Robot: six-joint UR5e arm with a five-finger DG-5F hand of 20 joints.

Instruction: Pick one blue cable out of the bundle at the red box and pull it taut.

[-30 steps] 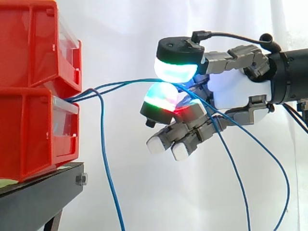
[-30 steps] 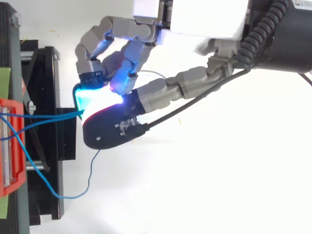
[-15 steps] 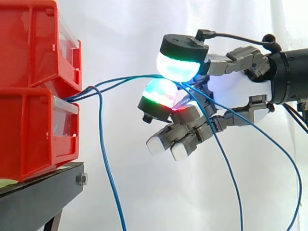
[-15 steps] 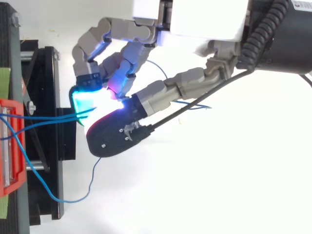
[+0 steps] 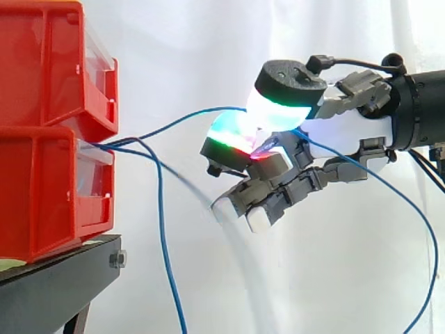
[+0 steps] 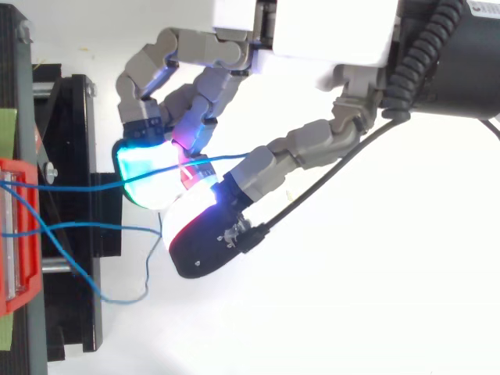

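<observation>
At the red box (image 5: 42, 195), seen from my remote station: the hand (image 5: 341, 136) had one blue cable (image 6: 78, 187) lying across a finger. As I read it, the cable lay over the green-and-red pad of the lower finger, with the glowing pad of the thumb (image 5: 285, 83) off to the side. The other fingers curled under the palm and held nothing.

The cable left the gap between the two stacked bins and rose in a shallow arc to the finger, clear of the box. It then passed on in front of the palm and hung in a long loop toward the right edge of the side view. That arc told me the line was close to taut but not yet straight.

A second blue cable (image 5: 163, 229) from the same gap dropped loose beside the black stand (image 5: 55, 292), apart from the hand, so I judged that one cable was separated from the bundle.

The cable rested across the finger's pad and not deep in the palm, and was not gripped. What remained, in my judgement, was a pinch and a draw away from the box. Too soft a pinch would let the cable slide through.
</observation>
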